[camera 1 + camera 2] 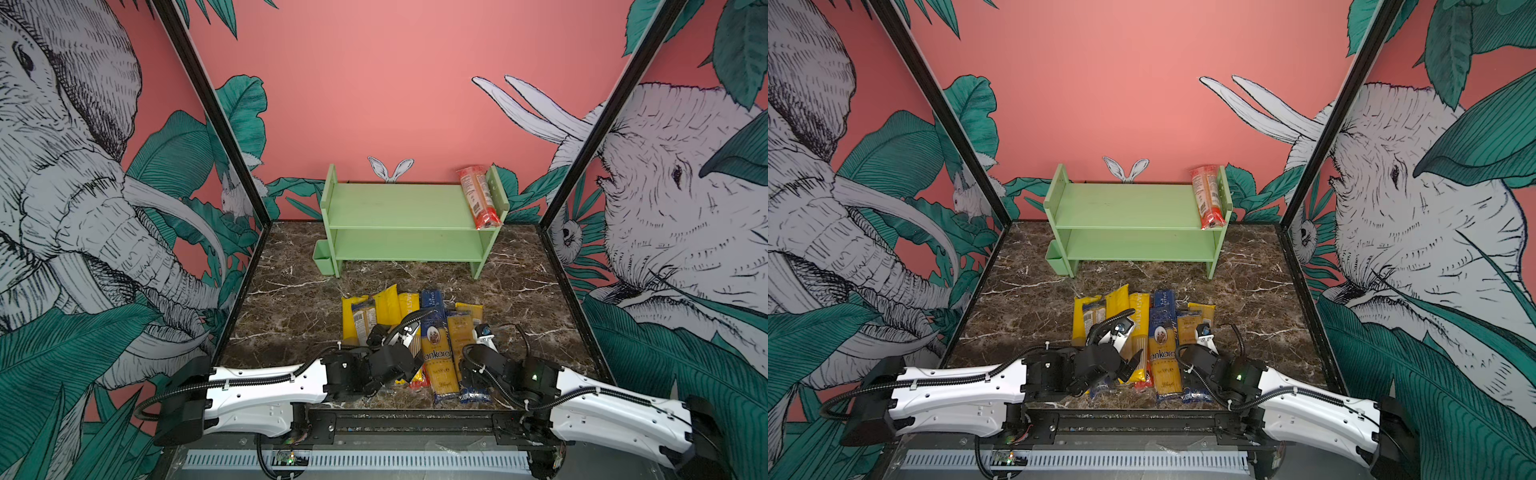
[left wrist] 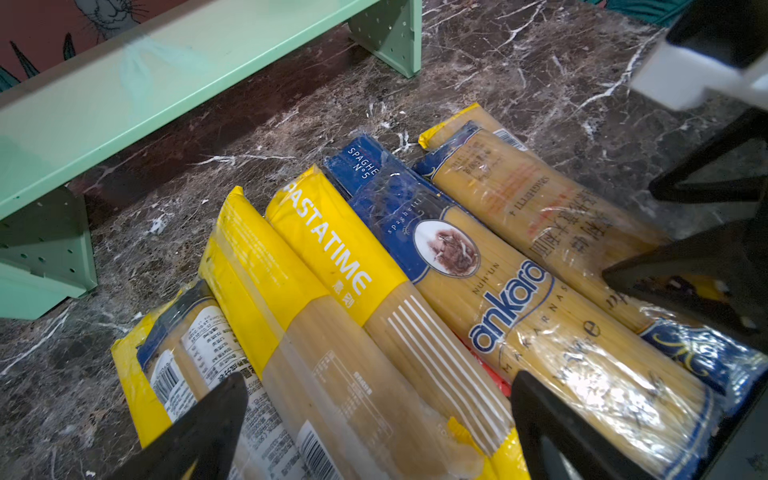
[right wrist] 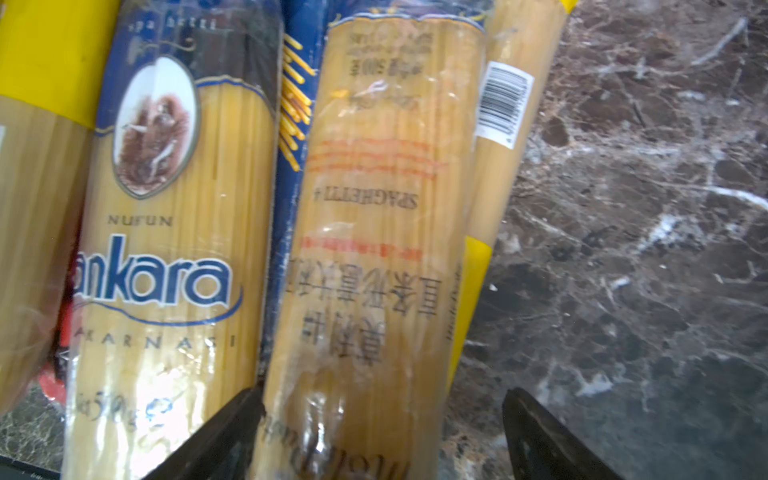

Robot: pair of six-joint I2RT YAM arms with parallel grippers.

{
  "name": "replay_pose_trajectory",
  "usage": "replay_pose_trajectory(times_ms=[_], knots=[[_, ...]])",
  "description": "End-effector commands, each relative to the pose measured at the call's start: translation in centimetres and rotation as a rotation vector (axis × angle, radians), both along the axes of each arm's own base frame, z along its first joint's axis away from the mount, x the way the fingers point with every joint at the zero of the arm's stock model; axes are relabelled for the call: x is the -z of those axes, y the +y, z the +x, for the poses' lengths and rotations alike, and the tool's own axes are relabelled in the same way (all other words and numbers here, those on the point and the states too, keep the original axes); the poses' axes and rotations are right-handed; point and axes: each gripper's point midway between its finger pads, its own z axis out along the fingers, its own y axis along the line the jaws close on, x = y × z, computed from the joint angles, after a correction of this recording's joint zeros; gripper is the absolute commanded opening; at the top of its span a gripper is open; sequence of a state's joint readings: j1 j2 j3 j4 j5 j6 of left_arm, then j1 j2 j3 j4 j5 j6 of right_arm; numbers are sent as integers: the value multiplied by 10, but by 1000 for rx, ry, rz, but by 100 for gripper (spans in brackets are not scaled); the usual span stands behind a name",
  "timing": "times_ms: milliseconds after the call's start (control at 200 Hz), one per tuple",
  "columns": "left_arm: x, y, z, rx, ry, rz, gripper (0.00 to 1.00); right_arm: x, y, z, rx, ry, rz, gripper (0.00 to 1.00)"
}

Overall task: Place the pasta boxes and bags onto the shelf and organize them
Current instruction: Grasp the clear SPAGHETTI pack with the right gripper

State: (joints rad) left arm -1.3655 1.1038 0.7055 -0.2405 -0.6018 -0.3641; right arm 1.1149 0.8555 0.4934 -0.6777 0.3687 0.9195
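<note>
Several pasta packs lie side by side in a pile [image 1: 415, 332] at the table's front middle. Among them are a yellow PASTATIME bag [image 2: 332, 257], a clear Ankara bag [image 3: 166, 249], a dark blue pack [image 2: 361, 166] and a clear bag with Chinese print [image 3: 374, 249]. My left gripper [image 2: 380, 380] is open, its fingers spread over the yellow bags. My right gripper [image 3: 382, 397] is open around the Chinese-print bag's near end, one finger over bare marble. The pale green shelf [image 1: 399, 203] stands at the back. One red-ended bag [image 1: 478, 199] lies at its top tier's right end.
A little green cup [image 1: 323, 257] hangs on the shelf's left side. Bare marble table [image 1: 291, 316] surrounds the pile. Black frame posts and patterned walls close in the left, right and back. The two grippers sit close together, the right gripper's fingers [image 2: 685, 270] showing in the left wrist view.
</note>
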Motion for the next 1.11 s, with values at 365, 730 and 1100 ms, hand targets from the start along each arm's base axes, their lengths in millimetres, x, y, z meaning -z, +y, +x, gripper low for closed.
replay_pose_trajectory(times_ms=[365, 730, 1100], knots=[[-2, 21, 4, -58, 11, -49, 100, 16, 5, 13, 53, -72, -100, 83], [-6, 26, 5, -73, -1, -58, 99, 15, -4, 15, 47, -89, -140, 29], [-16, 35, 7, -94, -20, -69, 100, -33, 11, 22, -7, -155, -39, 0]])
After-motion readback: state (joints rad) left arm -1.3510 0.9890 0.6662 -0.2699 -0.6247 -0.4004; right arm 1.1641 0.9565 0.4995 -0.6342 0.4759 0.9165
